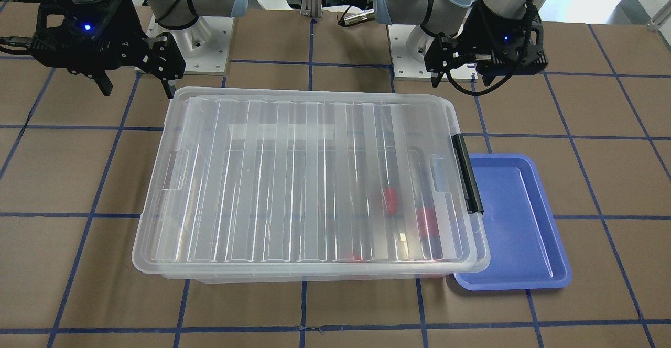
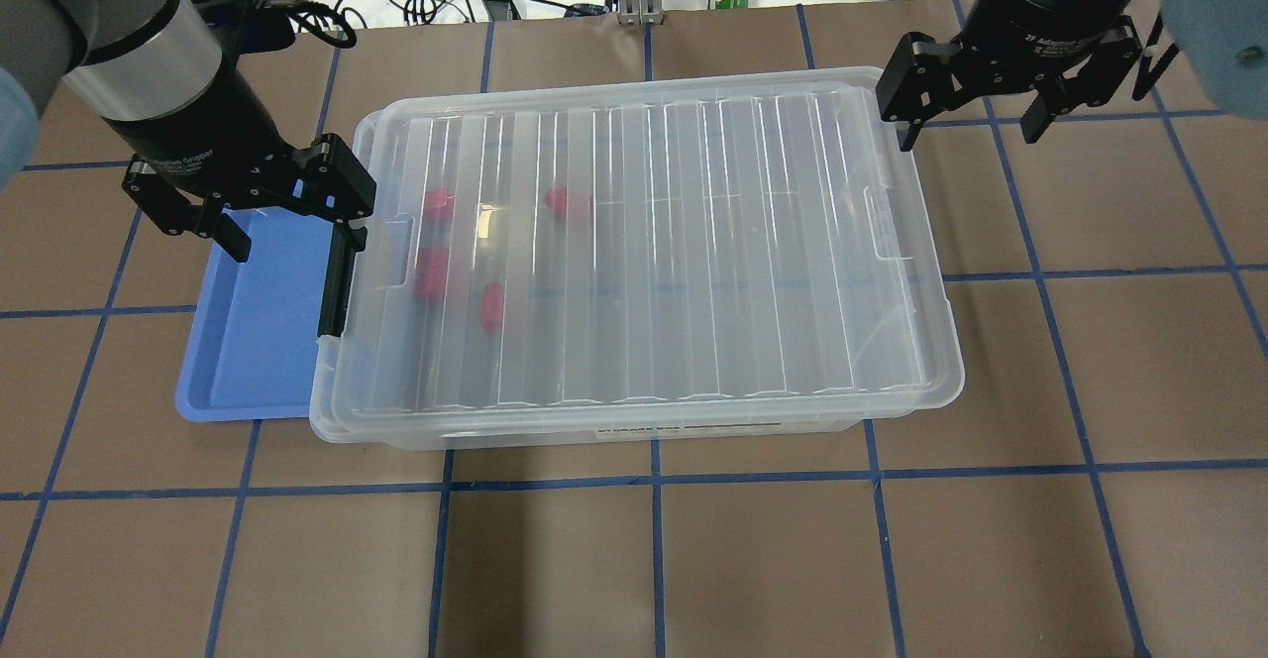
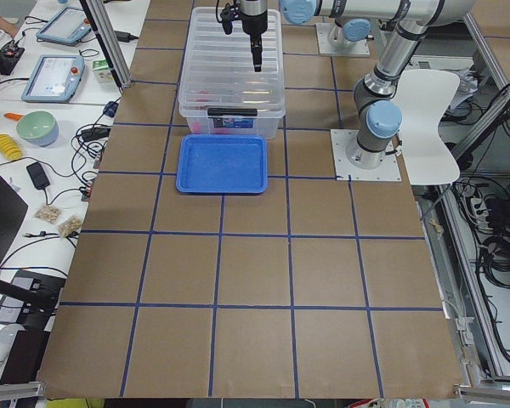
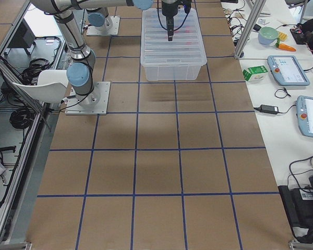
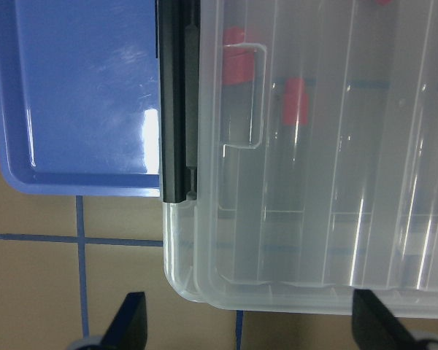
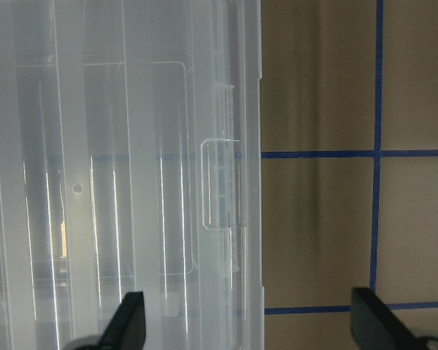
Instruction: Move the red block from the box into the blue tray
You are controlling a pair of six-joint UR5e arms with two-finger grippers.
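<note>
Overhead exterior view: the box [image 2: 634, 420] lies lengthwise across the brown, blue-gridded surface [image 2: 693, 559]; its ribbed translucent lid [image 2: 693, 242] is on, and the black latch bar [image 2: 335, 281] sits on the short end at 9 o'clock. The blue tray [image 2: 253, 341] lies just beside that end, at 9 o'clock of the box, with nothing in it; the lid's rim overlaps its near edge in this view. Four red pieces [image 2: 430, 274] show blurred through the lid, all in the 9 o'clock third of the box. The red block is inside the box among them; through the ribs I cannot tell which one it is. The left tool [image 2: 287, 232] hangs above the tray's 12 o'clock end and the latch bar, fingers spread wide, gripping nothing; its wrist view looks down on the tray corner, the latch bar and the box corner. The right tool [image 2: 968, 133] hangs at the box's 2 o'clock corner, likewise spread wide and empty; its wrist view shows the lid's unlatched short end and bare surface beside it.
</note>
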